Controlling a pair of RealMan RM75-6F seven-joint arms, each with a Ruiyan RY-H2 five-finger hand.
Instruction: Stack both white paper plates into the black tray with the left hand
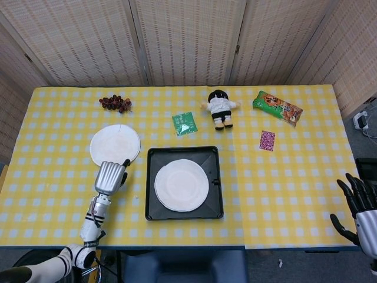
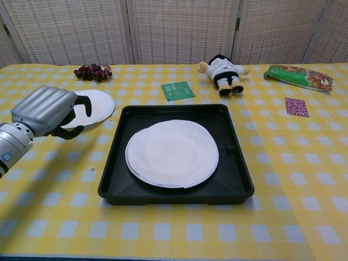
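One white paper plate lies flat inside the black tray at the table's front centre. The second white plate lies on the tablecloth to the tray's left. My left hand hovers at this plate's near edge, fingers curved with the thumb apart, and nothing is in it. My right hand hangs off the table's right front corner with its fingers spread, seen only in the head view.
A bunch of dark grapes lies behind the loose plate. A green packet, a small doll, a green snack bag and a purple card lie behind and right of the tray.
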